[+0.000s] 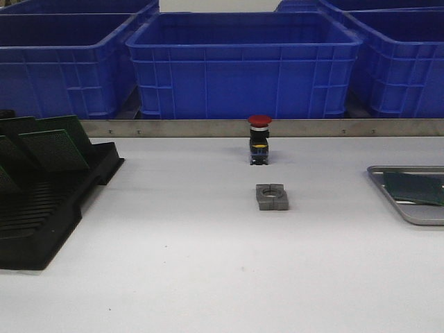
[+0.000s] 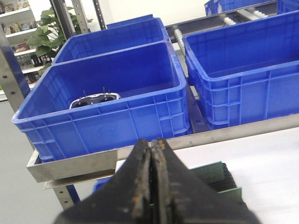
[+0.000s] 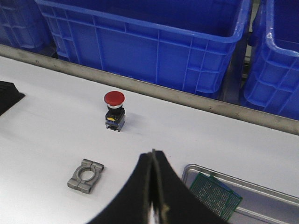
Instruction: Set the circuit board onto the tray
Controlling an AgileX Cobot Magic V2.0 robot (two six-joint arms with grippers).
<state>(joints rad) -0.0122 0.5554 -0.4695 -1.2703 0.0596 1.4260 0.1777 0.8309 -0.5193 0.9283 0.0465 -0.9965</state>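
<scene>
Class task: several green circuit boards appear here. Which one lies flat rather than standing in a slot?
The circuit board lying flat in the tray, far right. The other circuit boards stand tilted in the black rack.

You find no readable text, label, brand, number or sign in any view. The yellow band on the red push-button (image 1: pixel 259 139) carries no legible marking, the blue bins (image 1: pixel 243 66) show plain walls, and the green circuit board (image 3: pixel 216 195) on the tray (image 3: pixel 261 186) shows only its dot grid.
</scene>
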